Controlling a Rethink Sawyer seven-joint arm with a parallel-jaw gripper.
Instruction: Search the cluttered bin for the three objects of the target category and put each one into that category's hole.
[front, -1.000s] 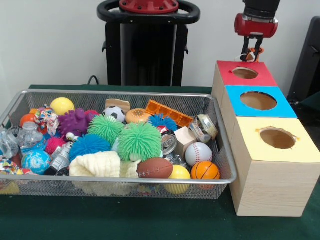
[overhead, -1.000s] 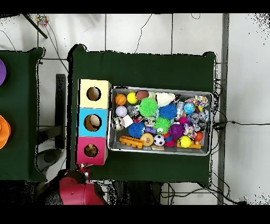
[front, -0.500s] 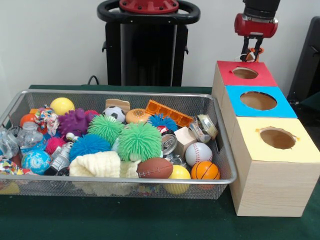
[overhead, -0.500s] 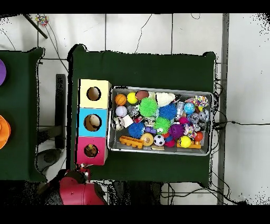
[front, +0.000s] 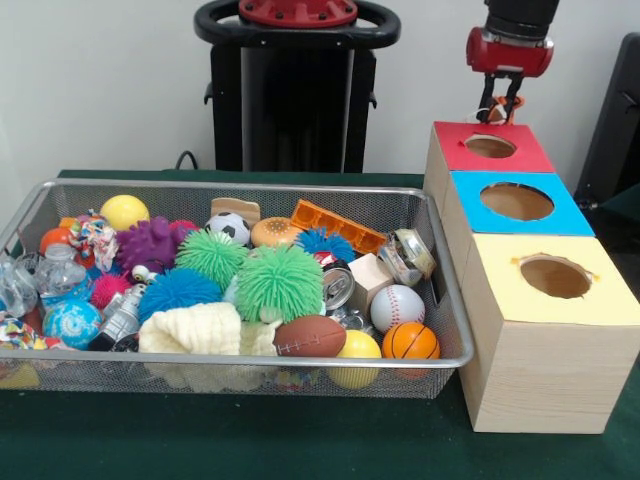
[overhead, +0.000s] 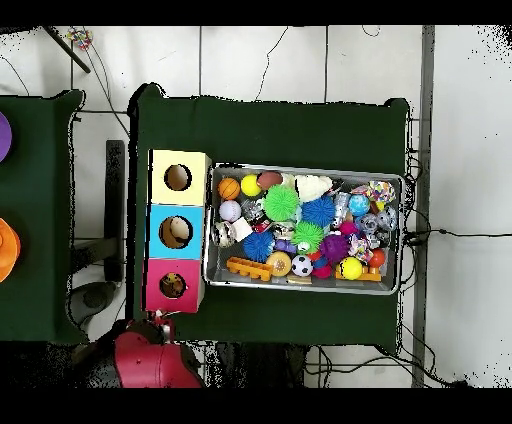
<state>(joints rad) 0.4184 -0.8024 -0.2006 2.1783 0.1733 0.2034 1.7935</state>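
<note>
My gripper hangs at the far right, just above and behind the red box and its round hole. The fingers are closed on a small orange and white toy that dangles between their tips. In the overhead view the gripper shows just below the red box. The wire mesh bin is packed with toys: a baseball, a basketball, a football, a soccer ball, spiky green balls and crushed cans.
A blue box and a yellow box, each with a round hole, stand in a row with the red one, to the right of the bin. A black stand rises behind the bin. Green cloth covers the table.
The gripper has shifted slightly to the left in the front view, still holding the small toy. Nothing in the bin has moved.
</note>
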